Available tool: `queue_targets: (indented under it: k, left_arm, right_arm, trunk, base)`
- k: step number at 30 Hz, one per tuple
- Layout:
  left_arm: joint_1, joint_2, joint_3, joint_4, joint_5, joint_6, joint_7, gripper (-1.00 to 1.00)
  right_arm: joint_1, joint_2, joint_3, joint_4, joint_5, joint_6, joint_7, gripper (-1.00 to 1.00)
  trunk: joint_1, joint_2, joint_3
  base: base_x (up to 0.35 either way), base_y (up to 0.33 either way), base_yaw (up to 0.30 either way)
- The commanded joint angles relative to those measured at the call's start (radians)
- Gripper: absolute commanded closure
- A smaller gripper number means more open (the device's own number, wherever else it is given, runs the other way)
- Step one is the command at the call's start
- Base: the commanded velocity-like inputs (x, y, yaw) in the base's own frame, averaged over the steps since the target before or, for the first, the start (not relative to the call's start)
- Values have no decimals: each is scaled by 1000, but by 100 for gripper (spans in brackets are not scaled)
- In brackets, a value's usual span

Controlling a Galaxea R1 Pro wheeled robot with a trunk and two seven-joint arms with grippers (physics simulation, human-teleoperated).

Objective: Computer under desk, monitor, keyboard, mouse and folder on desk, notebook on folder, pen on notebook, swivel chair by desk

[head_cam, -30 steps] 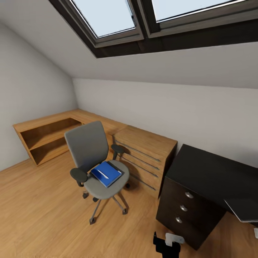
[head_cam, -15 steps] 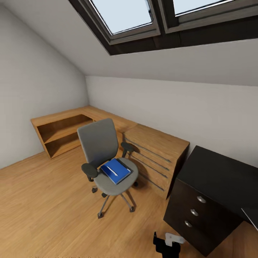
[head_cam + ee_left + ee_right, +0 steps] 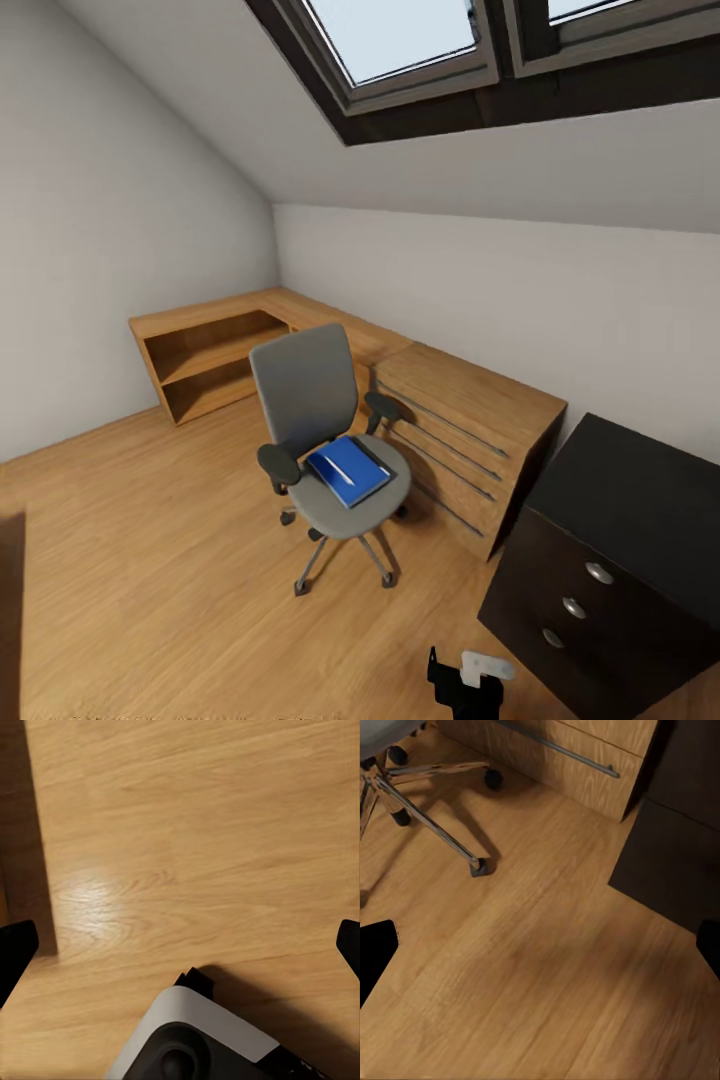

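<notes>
Left gripper: fingers spread wide over bare wood floor, nothing held. Right gripper: also wide, empty, above the floor; swivel chair castors ahead of it, black desk pedestal off to one side. Blue folder lies on the chair seat, wooden dresser just behind

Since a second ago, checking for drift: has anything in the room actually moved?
Only the camera turned left, sliding everything rightward in the head view. The swivel chair stands as before beside the wooden dresser, with the folder on its seat; the desk is unmoved.
</notes>
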Motion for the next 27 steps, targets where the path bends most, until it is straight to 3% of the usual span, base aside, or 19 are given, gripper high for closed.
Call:
queue_targets:
  k: [1,13,21,27]
  left_arm:
    - [0,1,-5,-3,4,4,7,-100]
    - [0,0,-6,-3,3,4,6,-100]
    - [0,-1,-6,-3,2,2,5,-100]
    - [0,-1,-7,-3,0,2,5,-100]
  right_arm:
    - [-1,0,-4,2,-4,-6,2,-100]
    - [-1,0,-4,2,-4,-6,3,-100]
    - [-1,0,-4,2,-4,-6,3,-100]
    - [-1,0,-4,2,-4,-6,3,-100]
  trunk:
    - [0,-1,-2]
    - [0,-1,-14]
    - [0,-1,-14]
    - [0,-1,-14]
  base:
    - [0,0,203]
    - [2,1,170]
    - [237,111,18]
    - [123,17,222]
